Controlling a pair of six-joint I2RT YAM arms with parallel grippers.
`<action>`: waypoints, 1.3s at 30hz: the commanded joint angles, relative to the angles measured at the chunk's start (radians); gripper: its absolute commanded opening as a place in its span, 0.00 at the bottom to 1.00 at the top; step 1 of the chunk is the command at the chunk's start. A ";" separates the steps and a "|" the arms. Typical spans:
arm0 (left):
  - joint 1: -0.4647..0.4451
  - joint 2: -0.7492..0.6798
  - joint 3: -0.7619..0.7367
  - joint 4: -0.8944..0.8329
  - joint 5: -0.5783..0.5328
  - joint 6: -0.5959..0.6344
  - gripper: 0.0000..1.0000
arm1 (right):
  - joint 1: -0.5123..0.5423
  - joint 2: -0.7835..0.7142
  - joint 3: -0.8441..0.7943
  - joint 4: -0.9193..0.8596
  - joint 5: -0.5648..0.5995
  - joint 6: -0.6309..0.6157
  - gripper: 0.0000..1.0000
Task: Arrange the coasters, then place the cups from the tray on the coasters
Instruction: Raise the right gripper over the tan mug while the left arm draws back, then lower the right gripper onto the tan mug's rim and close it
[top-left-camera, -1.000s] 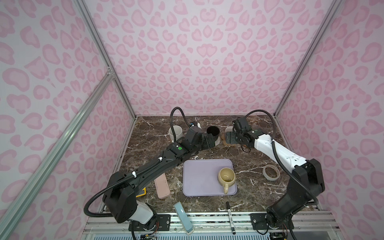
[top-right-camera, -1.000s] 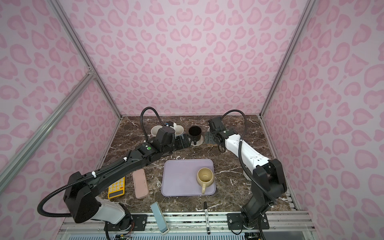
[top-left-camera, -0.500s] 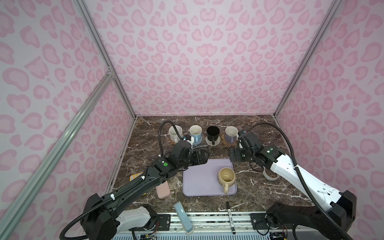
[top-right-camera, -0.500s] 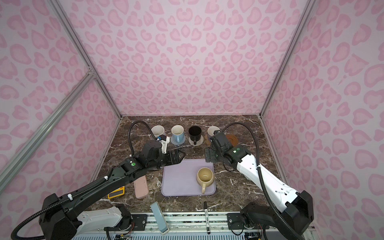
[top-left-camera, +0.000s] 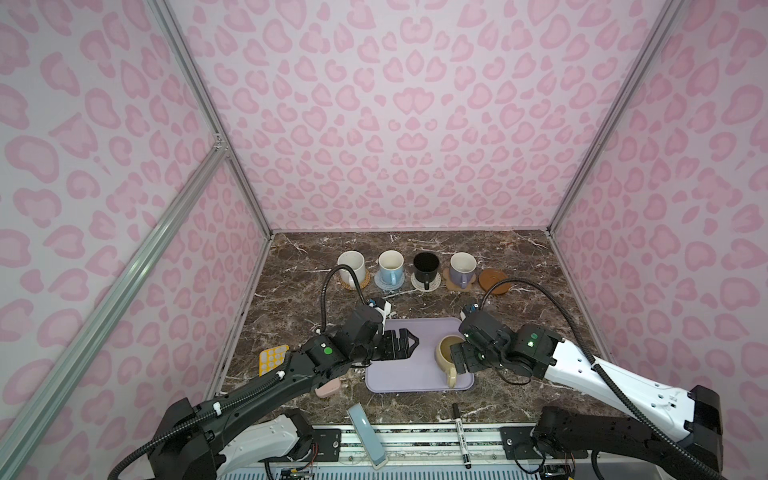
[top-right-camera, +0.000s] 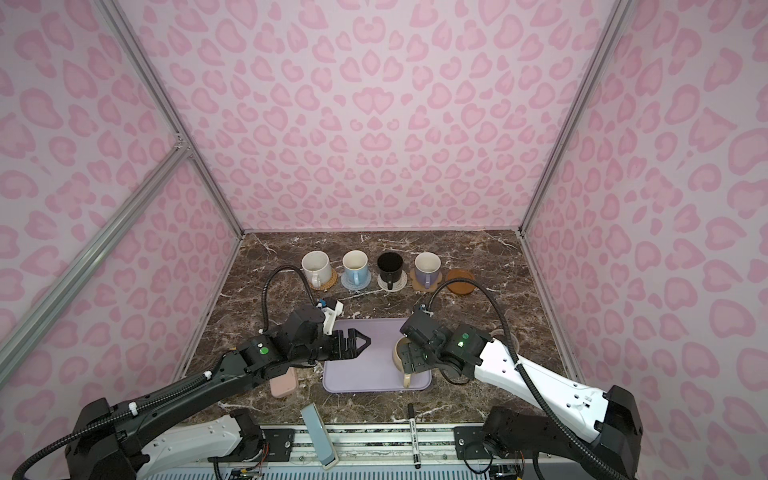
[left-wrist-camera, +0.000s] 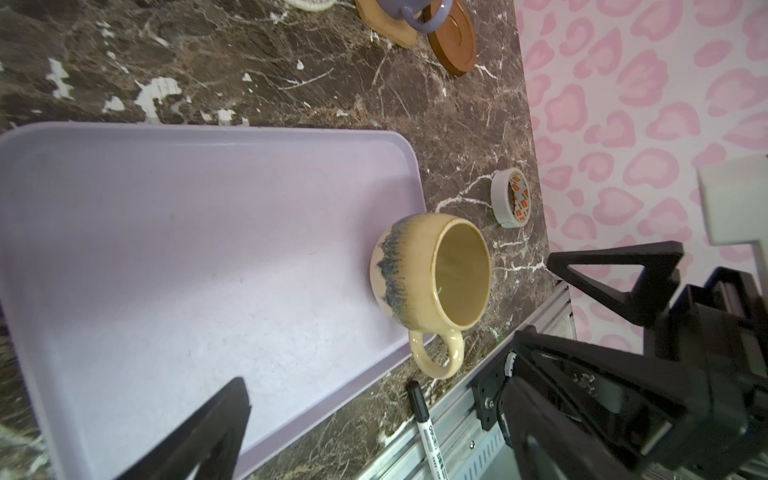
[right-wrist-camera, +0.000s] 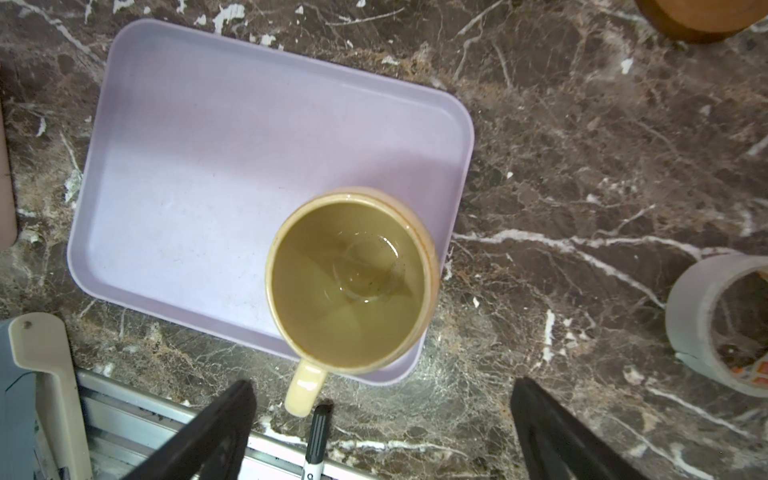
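A pale yellow cup (top-left-camera: 445, 354) (right-wrist-camera: 349, 278) stands on the right end of the lavender tray (top-left-camera: 399, 376) (top-right-camera: 361, 380), its handle toward the front edge. My right gripper (top-left-camera: 459, 360) (right-wrist-camera: 382, 384) hovers open just above this cup, touching nothing. My left gripper (top-left-camera: 409, 343) (top-right-camera: 359, 340) hangs open and empty over the tray's left part. Along the back, the cream-white (top-left-camera: 351, 266), light blue (top-left-camera: 390, 266), black (top-left-camera: 426, 266) and lavender (top-left-camera: 462, 268) cups each sit on a coaster. The brown disc coaster (top-left-camera: 494, 281) at the row's right end is bare.
A tape ring (right-wrist-camera: 715, 324) (left-wrist-camera: 509, 203) lies right of the tray, under my right arm. A pink case (top-left-camera: 328, 388) and a yellow calculator (top-left-camera: 272, 359) lie left of the tray. A marker (top-left-camera: 460, 432) and a grey-blue bar (top-left-camera: 368, 432) rest at the front rail.
Both arms have pulled back from the row of cups toward the tray. The right gripper now hangs over the yellow cup, the left over the tray's left part.
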 joint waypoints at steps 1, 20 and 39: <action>-0.014 -0.005 -0.021 0.034 -0.010 -0.040 0.97 | 0.037 -0.008 -0.041 0.001 0.024 0.089 0.98; -0.088 -0.007 -0.079 0.078 -0.105 -0.121 0.97 | 0.186 0.116 -0.161 0.194 0.053 0.203 0.86; -0.089 -0.002 -0.074 0.087 -0.124 -0.125 0.97 | 0.137 0.219 -0.170 0.197 0.085 0.169 0.43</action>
